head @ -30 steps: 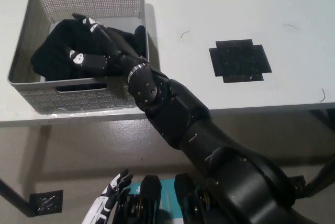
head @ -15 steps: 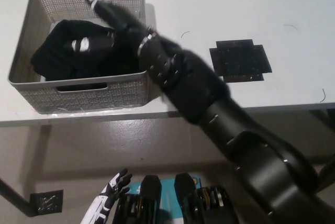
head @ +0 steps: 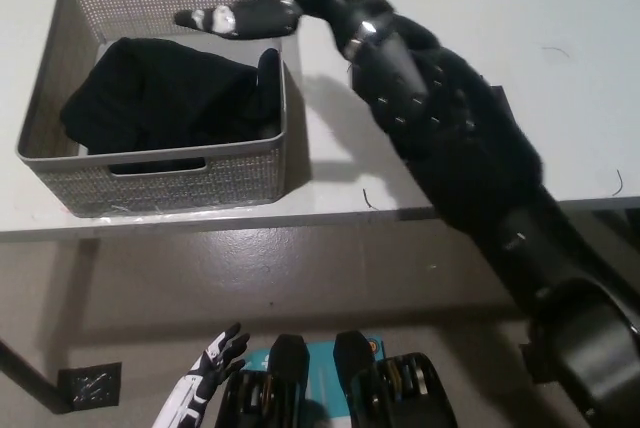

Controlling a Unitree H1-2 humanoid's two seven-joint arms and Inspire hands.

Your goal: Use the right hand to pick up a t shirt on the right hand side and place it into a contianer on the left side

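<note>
I see a white surface carrying a grey perforated basket at its left, near the front edge.

The right robot hand is black with pale grey-white patches on its fingers. A silver ring marks its wrist, and behind it a thick black arm of rounded segments carries small bright screws. The left robot hand is white with black finger segments.
</note>
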